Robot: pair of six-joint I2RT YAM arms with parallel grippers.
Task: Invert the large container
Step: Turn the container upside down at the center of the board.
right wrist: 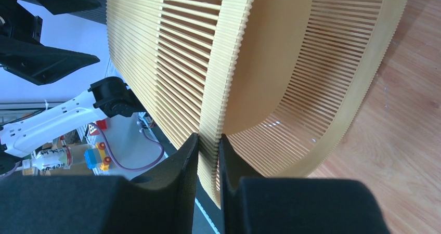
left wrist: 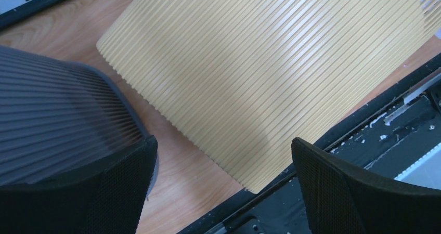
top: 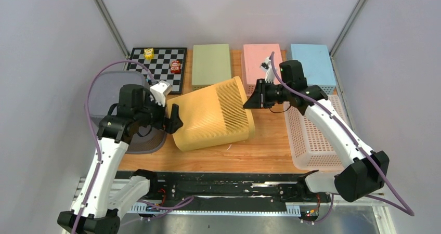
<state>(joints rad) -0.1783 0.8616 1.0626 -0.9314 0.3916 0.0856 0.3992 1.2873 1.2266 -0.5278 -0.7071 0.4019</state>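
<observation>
The large container (top: pixel 213 114) is a yellow ribbed basket lying tipped on its side in the middle of the table, mouth toward the right. My right gripper (top: pixel 249 100) is shut on its rim (right wrist: pixel 221 88), one finger inside and one outside the wall. In the right wrist view the basket's slatted inside (right wrist: pixel 322 78) is open to the camera. My left gripper (top: pixel 174 118) stands open just left of the basket's base (left wrist: pixel 270 73), its fingers (left wrist: pixel 359 197) apart with nothing between them.
A grey ribbed container (top: pixel 117 104) sits under the left arm. At the back lie a chessboard (top: pixel 161 62) with small toys and green (top: pixel 211 62), pink (top: pixel 260 60) and blue (top: pixel 312 62) boxes. A white perforated basket (top: pixel 312 135) stands at the right.
</observation>
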